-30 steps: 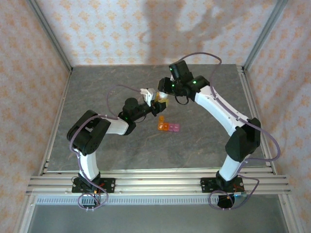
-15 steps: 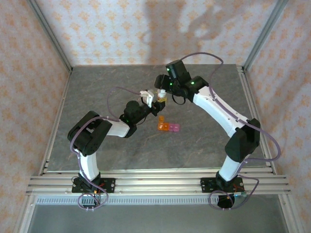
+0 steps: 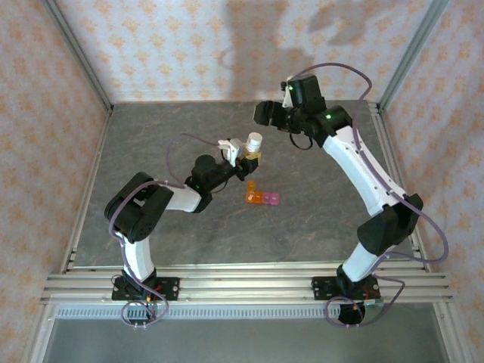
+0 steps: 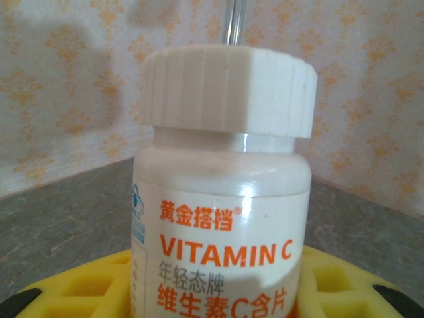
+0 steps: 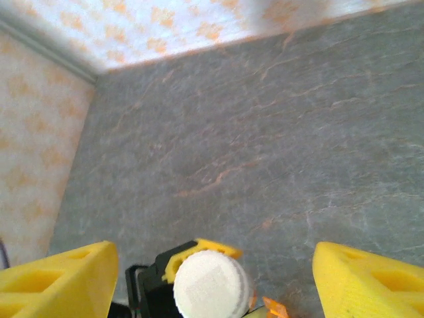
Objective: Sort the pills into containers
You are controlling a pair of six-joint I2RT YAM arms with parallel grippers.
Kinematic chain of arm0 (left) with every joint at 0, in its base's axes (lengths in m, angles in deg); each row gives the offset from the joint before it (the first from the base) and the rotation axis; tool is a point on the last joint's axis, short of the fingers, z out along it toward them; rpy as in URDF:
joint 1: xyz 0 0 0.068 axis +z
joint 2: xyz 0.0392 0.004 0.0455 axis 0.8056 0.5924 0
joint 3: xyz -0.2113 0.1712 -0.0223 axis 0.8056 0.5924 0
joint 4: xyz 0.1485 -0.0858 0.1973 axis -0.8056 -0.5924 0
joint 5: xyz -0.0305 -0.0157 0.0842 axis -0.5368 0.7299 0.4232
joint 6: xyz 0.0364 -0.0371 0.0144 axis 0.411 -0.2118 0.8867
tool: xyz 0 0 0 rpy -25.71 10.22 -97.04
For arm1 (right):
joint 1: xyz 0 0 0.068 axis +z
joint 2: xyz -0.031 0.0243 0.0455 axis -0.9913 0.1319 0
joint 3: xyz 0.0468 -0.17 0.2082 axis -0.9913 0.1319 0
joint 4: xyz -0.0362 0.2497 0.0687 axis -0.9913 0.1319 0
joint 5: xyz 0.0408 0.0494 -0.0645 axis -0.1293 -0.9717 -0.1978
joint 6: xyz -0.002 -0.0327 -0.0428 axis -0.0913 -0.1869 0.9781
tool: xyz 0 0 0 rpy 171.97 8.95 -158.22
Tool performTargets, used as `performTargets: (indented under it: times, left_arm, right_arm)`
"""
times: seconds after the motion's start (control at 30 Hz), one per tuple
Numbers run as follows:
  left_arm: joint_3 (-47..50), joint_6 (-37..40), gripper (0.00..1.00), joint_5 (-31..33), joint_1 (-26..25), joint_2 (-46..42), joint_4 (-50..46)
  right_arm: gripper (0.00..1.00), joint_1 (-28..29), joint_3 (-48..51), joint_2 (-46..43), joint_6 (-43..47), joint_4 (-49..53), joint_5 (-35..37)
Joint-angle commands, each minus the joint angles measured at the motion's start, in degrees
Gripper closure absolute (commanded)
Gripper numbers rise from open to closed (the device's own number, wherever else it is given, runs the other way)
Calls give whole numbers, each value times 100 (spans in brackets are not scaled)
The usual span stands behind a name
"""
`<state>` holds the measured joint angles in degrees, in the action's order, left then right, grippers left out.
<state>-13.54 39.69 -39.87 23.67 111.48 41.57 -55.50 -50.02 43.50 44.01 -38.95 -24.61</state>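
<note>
Currently the left pincer [image 3: 243,155] grips a white vitamin bottle [image 3: 254,144] upright above the tabletop [image 3: 151,151], its yellow pads [image 4: 86,288] pressed to the bottle's lower sides. The ribbed cap [image 4: 228,86] is on. The right pincer [image 3: 265,113] hovers above and behind the bottle, apart from it, its yellow fingers [image 5: 59,281] spread wide with the cap between and below them.

The step in hand looks like uncapping, since the pills are presumably inside. To do it well, the right pincer should come straight down centred on the cap, close on the ribbed sides rather than the rim, and twist while the left holds firm. A loose hold could let the bottle spin or tip.

The containers [image 3: 262,197], a short strip running orange to pink, lie on the tabletop just nearer than the left pincer.

The tabletop is grey with a stone-like vein. Walls [image 3: 189,45] of pale paper with an orange floral print close three sides, metal posts [image 3: 76,53] stand at the corners, and rails [image 3: 242,283] run along the near edge.
</note>
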Motion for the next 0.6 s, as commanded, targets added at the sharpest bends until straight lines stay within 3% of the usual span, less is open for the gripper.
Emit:
performTargets:
  times: [0.0, 0.57]
  left_arm:
    - [-190, -206, 100, -406, 56, -136, 371]
    - [-172, -247, 100, -470, 77, -162, 362]
  right_arm:
    - [24, 29, -172, 167, 1125, 528, -686]
    - [36, 24, -108, 551, 1204, 524, -1055]
